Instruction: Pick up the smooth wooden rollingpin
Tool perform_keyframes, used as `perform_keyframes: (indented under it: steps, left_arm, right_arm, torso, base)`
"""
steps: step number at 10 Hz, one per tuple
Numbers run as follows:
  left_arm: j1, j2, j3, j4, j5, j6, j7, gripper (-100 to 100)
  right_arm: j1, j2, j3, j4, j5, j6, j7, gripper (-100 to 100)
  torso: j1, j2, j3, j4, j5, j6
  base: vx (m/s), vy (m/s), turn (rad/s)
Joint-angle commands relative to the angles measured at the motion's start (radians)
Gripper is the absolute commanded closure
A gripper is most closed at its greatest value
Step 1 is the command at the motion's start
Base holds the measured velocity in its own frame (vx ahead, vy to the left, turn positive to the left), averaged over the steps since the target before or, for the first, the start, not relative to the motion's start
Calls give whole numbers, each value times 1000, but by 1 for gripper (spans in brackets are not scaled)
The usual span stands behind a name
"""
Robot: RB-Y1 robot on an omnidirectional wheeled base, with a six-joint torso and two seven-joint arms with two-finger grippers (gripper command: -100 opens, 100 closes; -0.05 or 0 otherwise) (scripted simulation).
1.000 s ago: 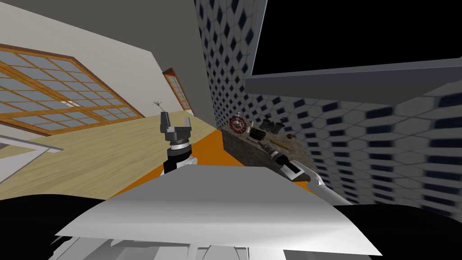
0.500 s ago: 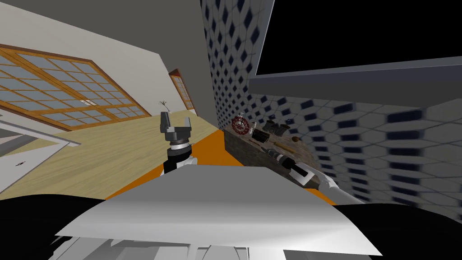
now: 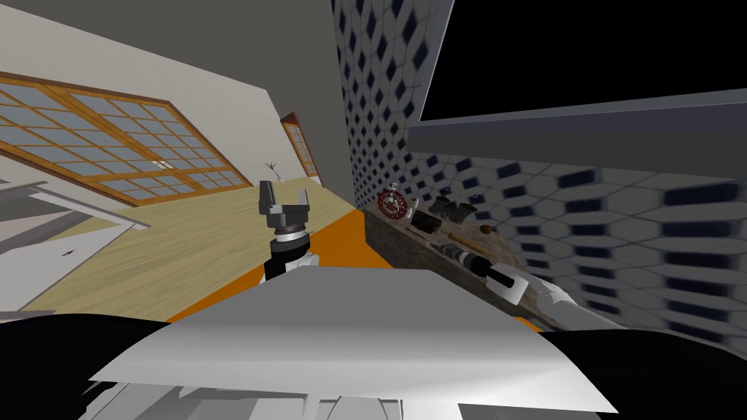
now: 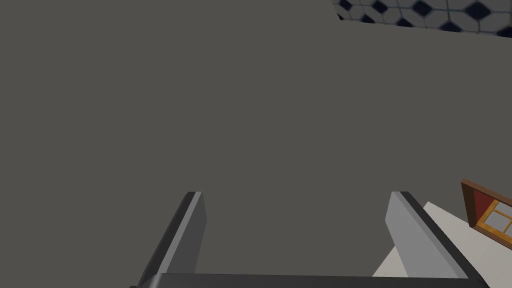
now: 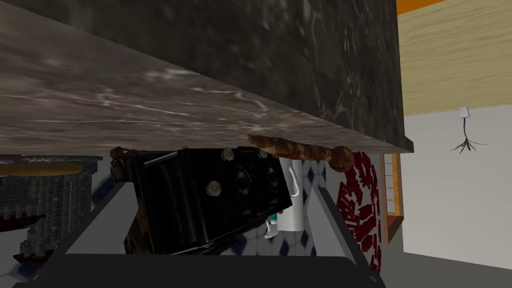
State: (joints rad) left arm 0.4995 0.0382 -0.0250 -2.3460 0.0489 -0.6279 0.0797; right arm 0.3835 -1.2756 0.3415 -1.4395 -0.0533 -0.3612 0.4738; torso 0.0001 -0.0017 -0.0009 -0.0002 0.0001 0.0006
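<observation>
The left gripper (image 4: 297,195) hangs with its jaws wide apart and nothing held in the gap. Its two thin, blade-like fingers (image 4: 187,235) rise from the dark body (image 4: 310,281), one shadowed and nearly charcoal, the other catching the light and reading paler grey. Beyond the tips there is a flat dark grey surface (image 4: 225,100), plain and unmarked, well apart from the blades. Far past the lighter finger, a strip of tiled wall (image 4: 430,12) meets that grey, white with dark diamond shapes. Close beside the lighter finger's outer edge a pale wall (image 4: 480,255) shows, and on it a window (image 4: 492,215) with an orange-brown wooden frame and grey panes.
</observation>
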Motion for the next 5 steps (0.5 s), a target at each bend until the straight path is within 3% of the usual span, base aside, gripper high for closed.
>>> perform_keyframes:
  steps: [1, 2, 4, 5]
  left_arm:
    - [0, 0, 0, 0, 0, 0, 0, 0]
    - [0, 0, 0, 0, 0, 0, 0, 0]
    - [0, 0, 0, 0, 0, 0, 0, 0]
    - [0, 0, 0, 0, 0, 0, 0, 0]
  right_arm:
    - [6, -50, 28, 34, 16, 15, 30, -100]
    - [6, -62, 28, 34, 16, 15, 30, -100]
    - [13, -137, 76, 96, 44, 27, 75, -100]
    - [13, -155, 76, 98, 44, 27, 75, -100]
  torso:
    - [0, 0, 0, 0, 0, 0]
    - [0, 0, 0, 0, 0, 0]
    - [0, 0, 0, 0, 0, 0]
    - [1, -2, -1, 0, 0, 0]
  base:
    - [30, 14, 128]
    - [28, 8, 47]
    - [43, 19, 103]
    - [47, 7, 46]
